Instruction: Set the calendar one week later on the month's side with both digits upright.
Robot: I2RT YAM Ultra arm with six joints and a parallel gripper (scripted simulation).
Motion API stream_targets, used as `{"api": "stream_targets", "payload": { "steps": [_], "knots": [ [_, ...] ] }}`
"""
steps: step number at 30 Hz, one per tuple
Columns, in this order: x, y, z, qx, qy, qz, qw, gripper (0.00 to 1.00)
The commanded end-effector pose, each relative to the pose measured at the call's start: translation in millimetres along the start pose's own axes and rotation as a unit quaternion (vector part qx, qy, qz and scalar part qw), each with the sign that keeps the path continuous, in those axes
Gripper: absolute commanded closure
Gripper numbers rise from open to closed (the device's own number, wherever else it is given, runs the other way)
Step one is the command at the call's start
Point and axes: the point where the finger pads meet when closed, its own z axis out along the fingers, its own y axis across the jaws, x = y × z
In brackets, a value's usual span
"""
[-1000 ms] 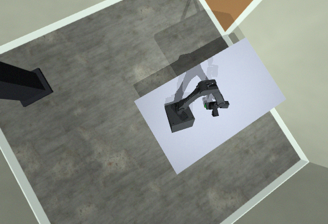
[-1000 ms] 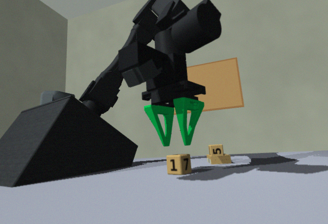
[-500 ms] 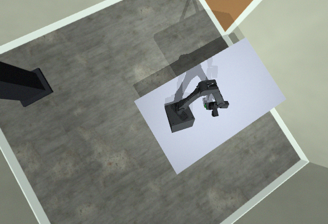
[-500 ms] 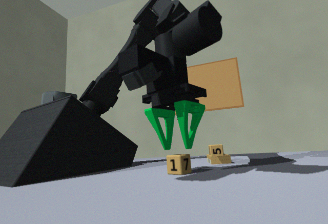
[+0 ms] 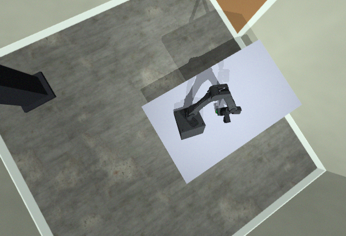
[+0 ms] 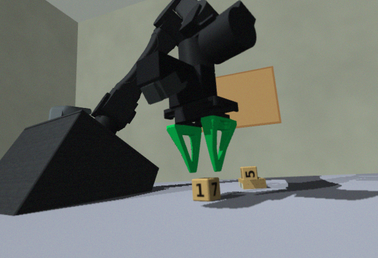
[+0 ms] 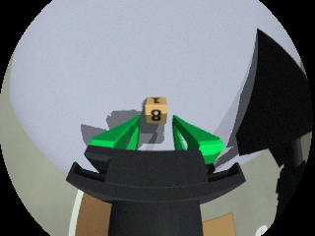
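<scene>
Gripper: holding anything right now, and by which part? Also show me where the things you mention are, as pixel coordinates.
Nothing held. The green fingertips of the gripper (image 6: 204, 171) (image 7: 157, 117) stand apart above the near cube (image 6: 205, 189) (image 7: 156, 110), which rests on the table (image 5: 251, 74) (image 6: 121, 227) (image 7: 98, 59).

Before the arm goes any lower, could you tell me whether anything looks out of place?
Yes: one number cube sits directly on the table, outside the tray, and the other cube's 5 lies sideways.

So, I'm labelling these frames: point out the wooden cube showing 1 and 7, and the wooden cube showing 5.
Wooden cube showing 1 and 7 (image 6: 205, 189) (image 7: 156, 110): exterior, wrist; visible middle.
Wooden cube showing 5 (image 6: 248, 172): exterior; numbered face.
</scene>
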Motion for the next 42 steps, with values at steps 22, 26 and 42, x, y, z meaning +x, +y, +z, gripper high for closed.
{"api": "stream_targets", "payload": {
  "steps": [22, 26, 42],
  "knots": [
    [-2, 1, 2.4, -0.001, 0.001, 0.004, 1.000, 0.55],
    [0, 11, -15.6, -0.019, -0.003, -0.004, 1.000, 0.55],
    [-1, 9, -57.8, -0.018, -0.007, -0.004, 1.000, 0.55]
  ]
}}
